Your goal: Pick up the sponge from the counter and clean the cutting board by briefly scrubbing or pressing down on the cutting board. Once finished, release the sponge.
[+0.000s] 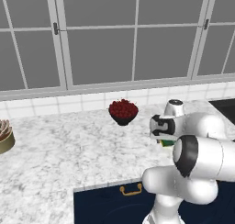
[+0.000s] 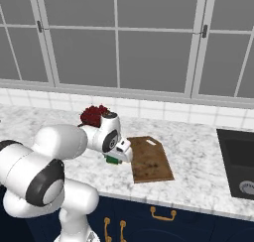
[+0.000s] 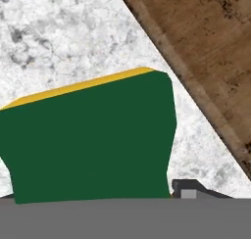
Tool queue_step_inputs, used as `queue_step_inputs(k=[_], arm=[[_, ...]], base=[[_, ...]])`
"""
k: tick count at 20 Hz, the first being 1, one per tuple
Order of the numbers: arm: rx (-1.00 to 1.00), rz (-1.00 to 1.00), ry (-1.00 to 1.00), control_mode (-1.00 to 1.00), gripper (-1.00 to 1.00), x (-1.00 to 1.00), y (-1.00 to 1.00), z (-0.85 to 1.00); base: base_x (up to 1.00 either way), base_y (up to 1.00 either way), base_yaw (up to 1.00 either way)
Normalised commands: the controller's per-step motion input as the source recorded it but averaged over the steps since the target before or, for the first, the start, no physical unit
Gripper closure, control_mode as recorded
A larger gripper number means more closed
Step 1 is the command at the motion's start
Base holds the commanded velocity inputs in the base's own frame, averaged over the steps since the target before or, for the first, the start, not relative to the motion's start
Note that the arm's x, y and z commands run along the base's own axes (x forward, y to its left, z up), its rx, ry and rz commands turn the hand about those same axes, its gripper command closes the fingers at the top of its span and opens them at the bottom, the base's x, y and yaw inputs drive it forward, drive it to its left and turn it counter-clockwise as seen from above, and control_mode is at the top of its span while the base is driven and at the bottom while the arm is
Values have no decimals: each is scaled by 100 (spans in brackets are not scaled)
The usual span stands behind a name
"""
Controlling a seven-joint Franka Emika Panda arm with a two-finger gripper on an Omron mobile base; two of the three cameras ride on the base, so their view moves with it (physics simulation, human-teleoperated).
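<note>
marble tabletop (image 1: 69, 149) runs under tall grey windows in the left base view; at right of centre our tool (image 1: 166, 140) sits low, with a sliver of the sponge (image 1: 167, 143) showing under the wrist and a dark bowl of red fruit (image 1: 123, 111) to the left of it.

right base view: the sponge (image 2: 114, 160) sits left of centre under the wrist, just beside the cutting board (image 2: 150, 159), which lies at centre of the frame.

hand view: the sponge (image 3: 93, 140) spreads across the lower middle, the cutting board (image 3: 206, 52) in the upper right, apart from it. one fingertip (image 3: 188, 189) shows at the sponge's lower right edge; we cannot tell whether the tool is closed on it. our worry: a shallow or off-centre grip may let the sponge slip on the carry, or catch the board's edge.
</note>
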Motion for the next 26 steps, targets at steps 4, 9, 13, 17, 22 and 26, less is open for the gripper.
queue_step_inputs(k=[4,9,13,17,22,26], arm=[[0,-8,0,-100,-100,-28,21,70],[0,-11,-1,-100,-100,-32,7,99],[0,-3,-8,-100,-100,-18,-1,49],[-3,0,1,-100,-100,-6,8,-46],[-7,0,29,-100,-100,0,14,-72],[6,0,10,-100,-100,9,-17,20]], base=[[0,0,0],[0,0,0],[0,0,0],[0,0,0],[0,0,0],[0,0,0]])
